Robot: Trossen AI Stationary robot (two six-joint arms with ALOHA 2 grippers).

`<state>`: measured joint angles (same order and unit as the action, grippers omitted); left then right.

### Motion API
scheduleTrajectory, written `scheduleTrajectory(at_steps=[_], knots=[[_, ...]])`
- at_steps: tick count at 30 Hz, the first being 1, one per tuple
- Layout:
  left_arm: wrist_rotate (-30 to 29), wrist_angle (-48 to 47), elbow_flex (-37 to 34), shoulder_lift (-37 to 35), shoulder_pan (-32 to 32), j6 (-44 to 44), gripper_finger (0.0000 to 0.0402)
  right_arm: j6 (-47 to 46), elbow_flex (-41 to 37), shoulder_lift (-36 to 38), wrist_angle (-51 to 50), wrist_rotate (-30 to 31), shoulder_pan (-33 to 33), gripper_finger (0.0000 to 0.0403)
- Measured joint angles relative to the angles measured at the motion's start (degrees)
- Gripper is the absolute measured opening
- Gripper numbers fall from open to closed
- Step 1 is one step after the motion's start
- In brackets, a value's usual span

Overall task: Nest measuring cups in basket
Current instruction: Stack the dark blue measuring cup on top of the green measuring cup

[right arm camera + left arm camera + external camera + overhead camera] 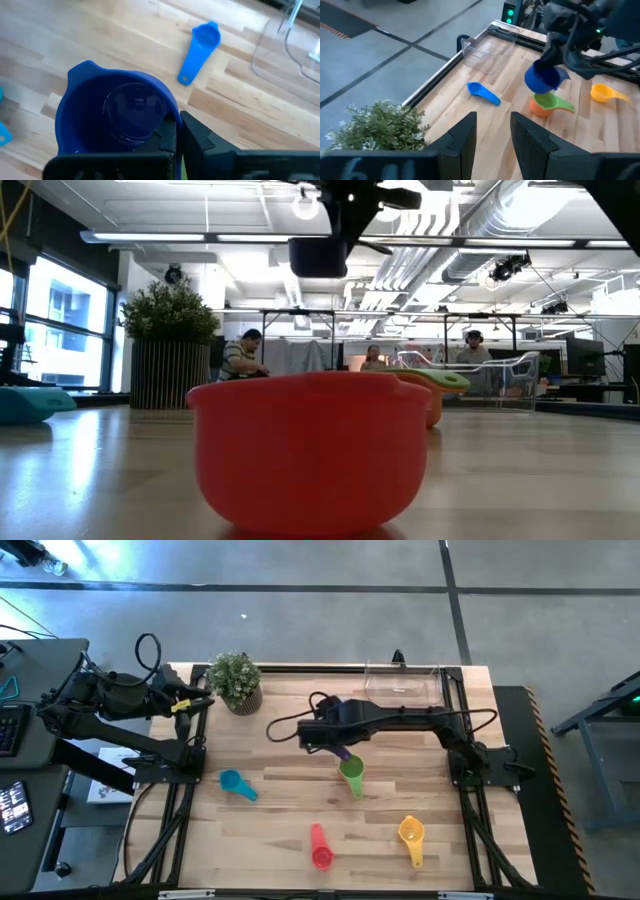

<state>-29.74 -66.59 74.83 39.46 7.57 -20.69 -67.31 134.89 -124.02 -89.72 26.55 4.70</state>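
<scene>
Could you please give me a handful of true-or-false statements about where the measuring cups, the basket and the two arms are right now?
1. The right gripper holds the blue cup above the green cup. True.
2. The green cup sits inside an orange cup. True.
3. The clear basket already holds several cups. False: no cups are in it; they are all on the table or in the gripper.
4. The left gripper is closed on the yellow cup. False: its jaws are open with nothing in them, near the potted plant.
5. The red-pink cup lies near the table's front edge. True.
</scene>
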Motion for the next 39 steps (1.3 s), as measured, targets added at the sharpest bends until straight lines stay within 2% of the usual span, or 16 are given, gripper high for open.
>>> scheduleTrajectory(at_steps=[3,11,21,27,33,39], knots=[[0.0,0.0,0.0,0.0,0.0,0.4,0.011,-2.9,-0.6,0.1,-0.1,2.4,0.9,0.0001],[-0.9,-0.1,0.0,0.0,0.0,2.2,0.011,-10.4,-3.8,0.1,-0.3,3.6,3.4,0.0001],[-1.2,0.0,0.0,0.0,0.0,2.9,0.011,-15.9,-13.6,1.2,-0.3,-2.9,5.3,0.0],[-2.0,0.0,0.0,0.0,0.0,2.9,0.011,-21.3,-25.7,10.3,-0.3,-2.8,5.5,0.0],[-3.5,0.0,0.0,0.0,0.0,2.8,0.011,-32.6,-39.1,22.7,0.5,-2.3,6.5,0.0],[-4.2,0.0,0.0,0.0,0.0,2.1,0.011,-41.6,-48.7,29.3,8.7,-2.7,7.0,0.0]])
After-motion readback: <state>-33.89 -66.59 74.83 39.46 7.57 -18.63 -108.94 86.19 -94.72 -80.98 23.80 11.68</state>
